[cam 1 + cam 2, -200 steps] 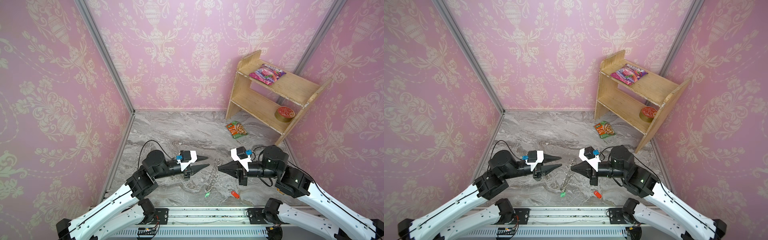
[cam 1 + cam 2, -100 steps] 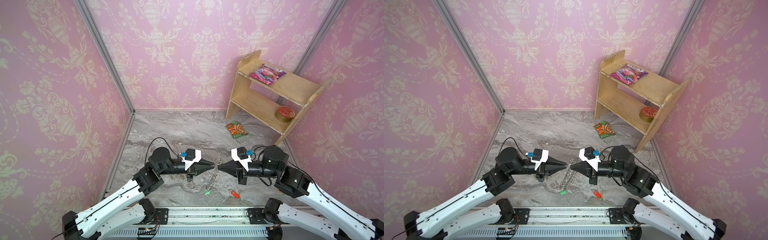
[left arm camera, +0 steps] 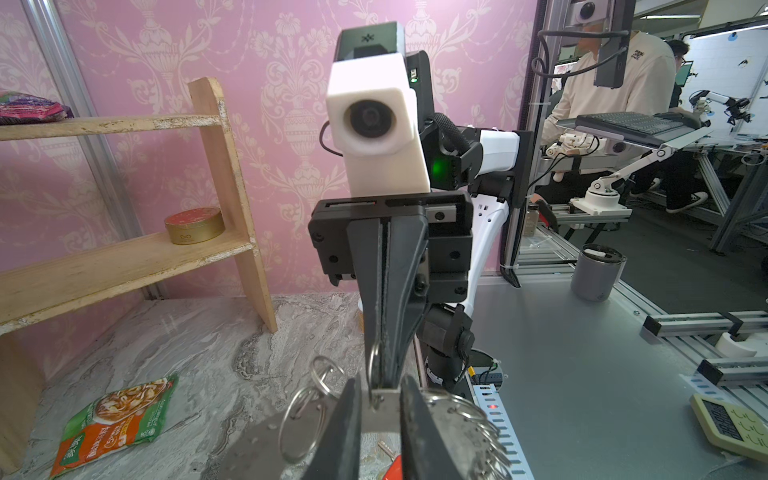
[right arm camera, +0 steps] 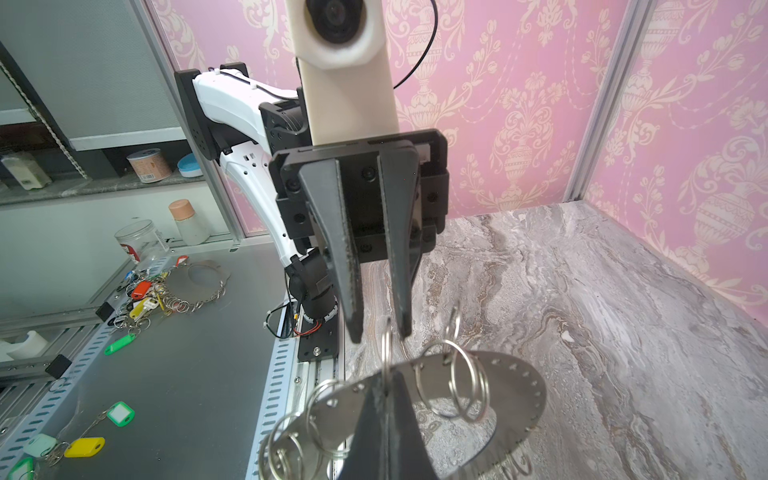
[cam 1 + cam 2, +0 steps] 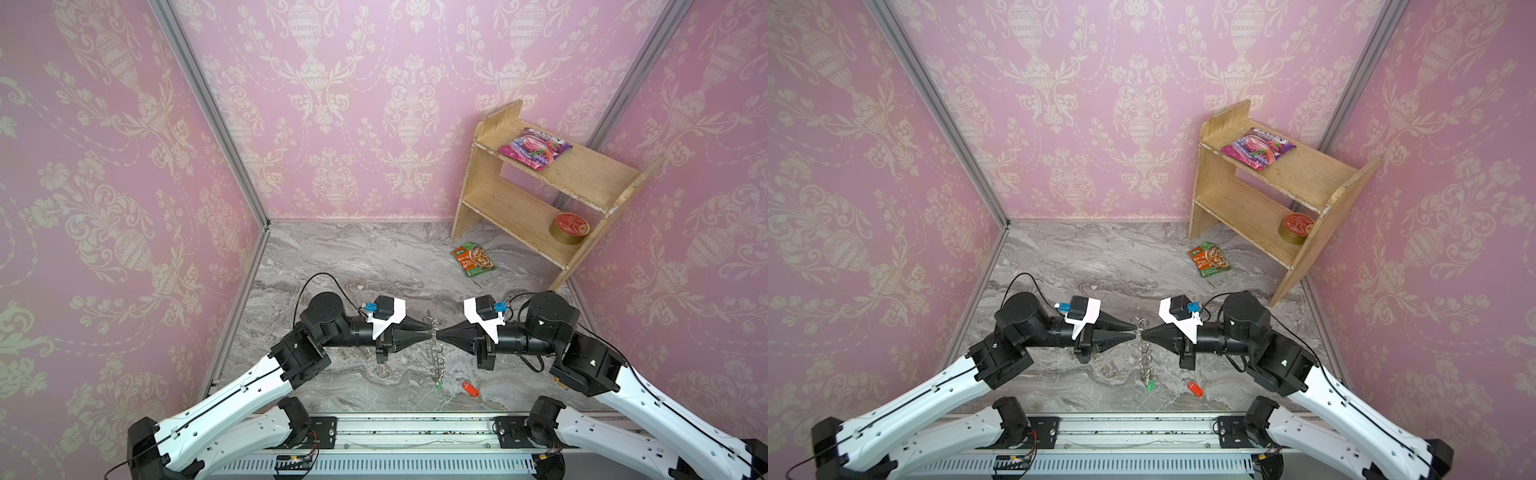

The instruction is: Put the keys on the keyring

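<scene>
Top views show the keyring (image 5: pixel 436 353) edge-on only: a thin upright strip, lower centre of frame, held clear of the marble bench (image 5: pixel 353 257) btwn the two gripper tips. The right wrist view gives what they can't: its flat grey face w/ rim holes, central hole and several wire loops (image 4: pixel 286 451). There the right gripper (image 4: pixel 386 378) is clenched at the ring's top rim, on one of those loops seen edge-on. The left gripper (image 4: pixel 379 334) faces it, jaws a slit apart either side of that same loop; can't tell if they pinch it. The left wrist view adds the orange-green food packet (image 3: pixel 116 419), lower left of frame, and a red-lidded tin (image 3: pixel 194 224) on the wooden shelf (image 3: pixel 124 266).

Green-tagged key (image 5: pixel 438 387) sits just under the keyring's lower end; attached or not, can't tell. Red-tagged key (image 5: pixel 471 389) lies on the bench just right of it, apart from the ring.

Arms: both come in from the lower corners, elbows bent, forearms approx level, grippers pointing straight at each other, tip to tip.
</scene>
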`<state>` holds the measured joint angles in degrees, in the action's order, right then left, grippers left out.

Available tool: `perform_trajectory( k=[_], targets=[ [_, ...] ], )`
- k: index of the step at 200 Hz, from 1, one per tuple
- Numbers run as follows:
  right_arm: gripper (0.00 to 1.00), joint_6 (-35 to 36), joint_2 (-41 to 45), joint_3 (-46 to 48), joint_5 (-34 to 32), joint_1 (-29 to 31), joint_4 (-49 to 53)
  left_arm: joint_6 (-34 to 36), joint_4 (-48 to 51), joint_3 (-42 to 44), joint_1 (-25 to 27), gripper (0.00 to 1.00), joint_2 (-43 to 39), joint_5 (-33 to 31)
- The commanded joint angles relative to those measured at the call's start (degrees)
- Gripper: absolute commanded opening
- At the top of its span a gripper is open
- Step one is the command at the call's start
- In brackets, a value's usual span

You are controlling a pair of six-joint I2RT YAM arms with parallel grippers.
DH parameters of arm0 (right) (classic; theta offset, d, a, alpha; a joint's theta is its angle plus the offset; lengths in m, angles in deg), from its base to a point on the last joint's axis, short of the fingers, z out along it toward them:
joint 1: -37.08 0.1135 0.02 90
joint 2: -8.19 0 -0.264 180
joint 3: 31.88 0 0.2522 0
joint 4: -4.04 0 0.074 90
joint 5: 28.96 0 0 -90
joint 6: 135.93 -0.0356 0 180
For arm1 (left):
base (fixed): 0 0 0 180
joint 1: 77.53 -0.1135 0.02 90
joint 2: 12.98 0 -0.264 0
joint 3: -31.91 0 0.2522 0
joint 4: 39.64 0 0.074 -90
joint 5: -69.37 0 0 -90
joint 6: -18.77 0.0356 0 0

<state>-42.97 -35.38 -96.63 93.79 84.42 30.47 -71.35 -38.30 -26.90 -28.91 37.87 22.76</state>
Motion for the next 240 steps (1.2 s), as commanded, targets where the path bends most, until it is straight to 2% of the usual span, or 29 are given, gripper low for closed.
perform_trajectory(
  k=[1,52,77,97,106,111,130,147,165,201,240],
  targets=[
    [0.0,0.5,0.6,-0.6,0.7,0.2,-2.9,0.1,-0.4,-1.2,0.6,0.16,0.1,1.2],
    [0.0,0.2,0.6,-0.5,1.1,0.2,-3.7,1.7,1.7,-2.0,2.2,0.09,0.7,1.3],
    [0.0,0.1,0.5,-0.8,1.0,0.2,-3.1,2.7,2.0,-2.0,2.5,0.0,0.6,0.6],
    [0.0,0.6,0.4,-1.3,-0.3,0.2,-0.5,5.1,4.0,-2.2,2.7,0.0,0.1,-0.4],
    [0.18,2.2,0.2,-2.4,-1.7,0.3,3.3,7.6,6.6,-2.5,3.0,0.0,-0.5,-1.5],
    [0.25,3.4,0.2,-3.3,-2.4,0.3,6.1,9.3,8.3,-2.8,3.2,0.0,-0.9,-2.4],
    [0.31,7.2,0.8,-5.6,-4.6,0.3,12.9,17.5,14.9,-4.0,4.8,0.0,-2.3,-6.4],
    [0.31,9.8,1.7,-6.3,-5.0,0.5,15.3,24.3,18.5,-4.3,7.1,0.0,-3.2,-10.7],
    [0.31,12.2,1.8,-6.6,-4.8,0.9,16.6,28.2,18.9,-4.3,8.4,0.0,-3.6,-13.0],
    [0.29,14.4,1.7,-6.1,-4.0,1.8,16.5,32.0,18.7,-4.6,9.3,0.0,-3.6,-14.6],
    [0.28,14.1,0.4,-6.1,-1.1,2.8,15.9,33.2,18.8,-5.3,9.4,0.0,-2.9,-15.0]
  ],
)
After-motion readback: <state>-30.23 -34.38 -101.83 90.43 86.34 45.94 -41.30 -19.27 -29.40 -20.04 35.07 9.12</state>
